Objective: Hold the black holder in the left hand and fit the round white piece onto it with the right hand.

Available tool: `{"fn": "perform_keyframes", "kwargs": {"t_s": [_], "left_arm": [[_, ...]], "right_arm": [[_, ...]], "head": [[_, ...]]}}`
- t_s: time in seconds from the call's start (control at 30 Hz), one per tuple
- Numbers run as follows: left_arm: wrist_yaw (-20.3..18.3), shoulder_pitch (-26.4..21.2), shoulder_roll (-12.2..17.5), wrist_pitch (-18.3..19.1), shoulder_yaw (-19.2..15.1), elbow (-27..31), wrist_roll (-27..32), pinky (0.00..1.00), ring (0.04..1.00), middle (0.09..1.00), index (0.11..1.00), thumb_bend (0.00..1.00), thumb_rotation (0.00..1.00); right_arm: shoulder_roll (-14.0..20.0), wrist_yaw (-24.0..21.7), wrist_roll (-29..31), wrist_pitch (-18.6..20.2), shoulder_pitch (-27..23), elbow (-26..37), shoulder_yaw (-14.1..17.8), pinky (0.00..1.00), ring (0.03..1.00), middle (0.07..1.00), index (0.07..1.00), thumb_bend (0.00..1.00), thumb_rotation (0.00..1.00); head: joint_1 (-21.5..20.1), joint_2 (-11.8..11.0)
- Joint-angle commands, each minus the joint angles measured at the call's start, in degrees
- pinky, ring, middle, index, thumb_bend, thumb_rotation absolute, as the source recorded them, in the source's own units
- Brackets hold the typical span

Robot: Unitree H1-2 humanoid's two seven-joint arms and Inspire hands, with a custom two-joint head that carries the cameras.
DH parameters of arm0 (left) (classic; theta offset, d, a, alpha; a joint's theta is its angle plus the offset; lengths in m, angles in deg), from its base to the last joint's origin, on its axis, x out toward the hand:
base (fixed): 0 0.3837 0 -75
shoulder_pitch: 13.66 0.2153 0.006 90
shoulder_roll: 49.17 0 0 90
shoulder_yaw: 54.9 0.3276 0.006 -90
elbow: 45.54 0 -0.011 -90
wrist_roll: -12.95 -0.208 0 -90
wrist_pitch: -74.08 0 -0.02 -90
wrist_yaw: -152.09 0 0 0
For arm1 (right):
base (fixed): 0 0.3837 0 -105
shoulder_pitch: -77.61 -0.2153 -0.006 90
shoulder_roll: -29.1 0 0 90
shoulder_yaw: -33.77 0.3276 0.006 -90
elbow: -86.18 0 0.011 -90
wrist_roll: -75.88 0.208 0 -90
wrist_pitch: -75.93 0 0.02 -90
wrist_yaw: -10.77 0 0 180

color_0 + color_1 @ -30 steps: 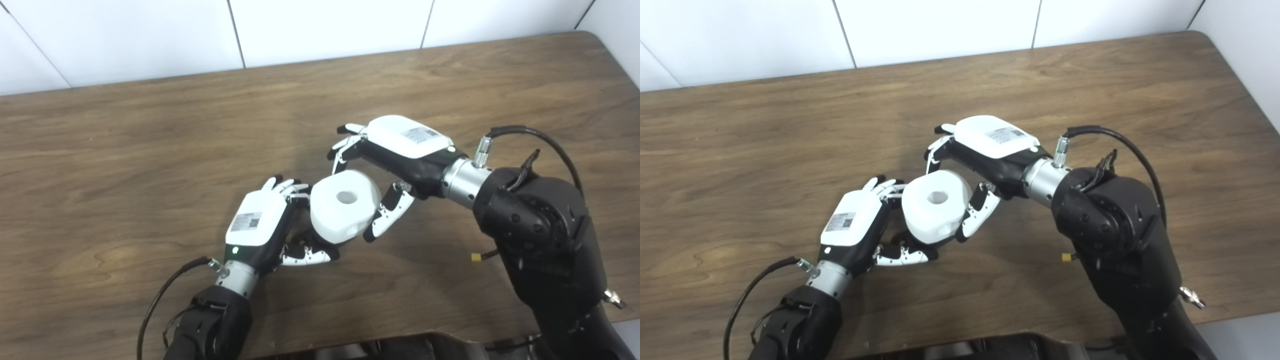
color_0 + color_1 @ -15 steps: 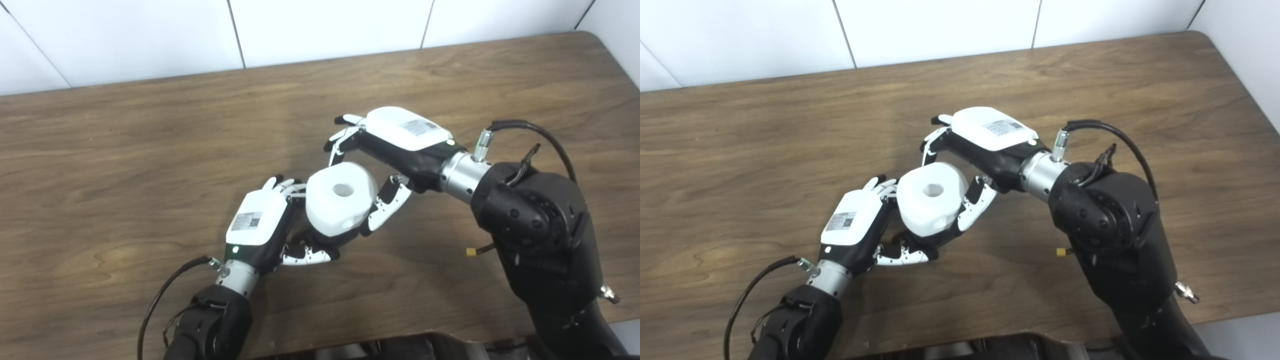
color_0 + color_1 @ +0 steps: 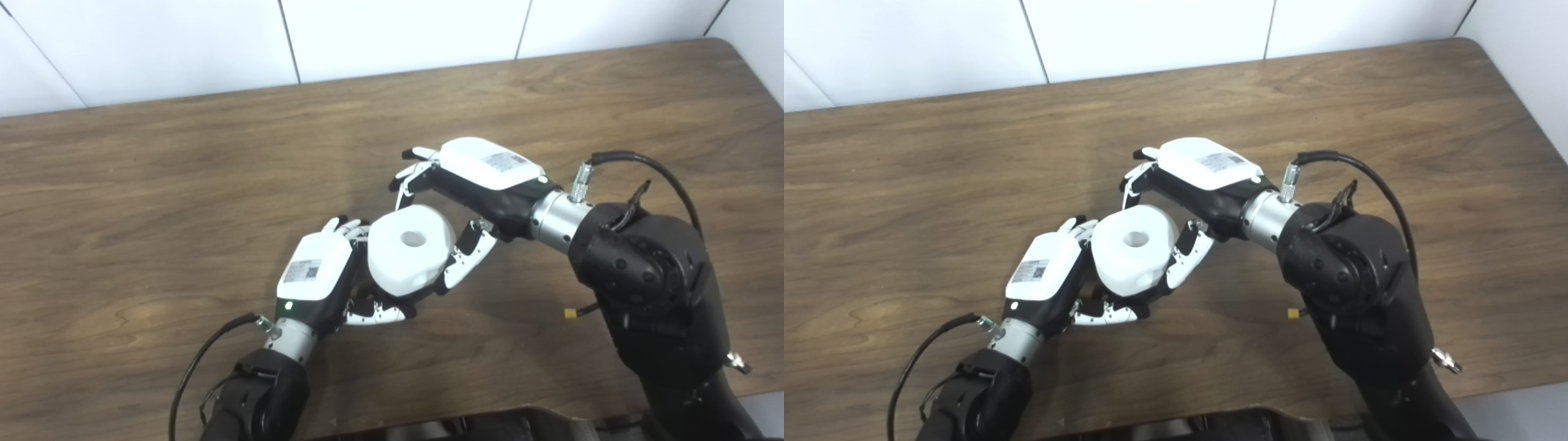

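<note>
Looking down from the robot's head at a brown wood-grain table (image 3: 184, 153), with white wall panels (image 3: 398, 30) along its far edge. Both arms come up from the bottom and meet near the middle of the table.

The round white piece (image 3: 409, 249) is a thick, rounded disc with a hole in its top face. It sits between the two hands, raised off the tabletop and tilted a little toward the camera. The right hand (image 3: 471, 184) grips it: one of its fingers (image 3: 409, 179) reaches down to the far side and its thumb (image 3: 467, 260) presses against the near right side, so the hand is clamped on the piece.

The left hand (image 3: 318, 272) is just beside the piece on its left, touching it. Its fingers (image 3: 349, 228) bend around something dark under the white piece, and its thumb (image 3: 376, 313) lies across below. That dark thing is the black holder (image 3: 1139, 298), of which only a small part shows beneath the piece; its shape cannot be made out. Whether the white piece is seated on the holder or only resting against it cannot be told.

A black cable (image 3: 202, 361) loops from the left wrist, and another cable (image 3: 649, 165) arcs over the right forearm.
</note>
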Motion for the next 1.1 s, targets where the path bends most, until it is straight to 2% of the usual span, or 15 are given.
{"fn": "perform_keyframes", "kwargs": {"t_s": [0.0,0.47,1.07], "left_arm": [[-1.27,-0.28,-0.22,0.5,0.45,0.74,-1.28,0.96,0.881,0.816,0.49,0.52,0.06],[-2.4,-0.24,-0.41,1.36,0.3,2.82,-1.09,0.97,0.886,0.817,0.49,0.52,0.06],[-3.23,-0.21,-0.69,1.65,0.14,3.21,-0.92,0.98,0.891,0.821,0.49,0.52,0.06]], "right_arm": [[-0.21,1.08,0.47,-0.16,-1.33,0.66,0.47,0.92,0.969,0.825,0.485,0.52,0.14],[-0.69,0.67,0.23,-0.1,-0.89,0.6,-0.54,0.9,0.968,0.827,0.485,0.52,0.14],[-0.61,2.13,-0.94,-1.29,0.91,-0.15,-0.95,0.9,0.966,0.824,0.485,0.52,0.14]], "head": [[0.2,0.35],[0.37,1.84],[-0.19,1.93]]}}
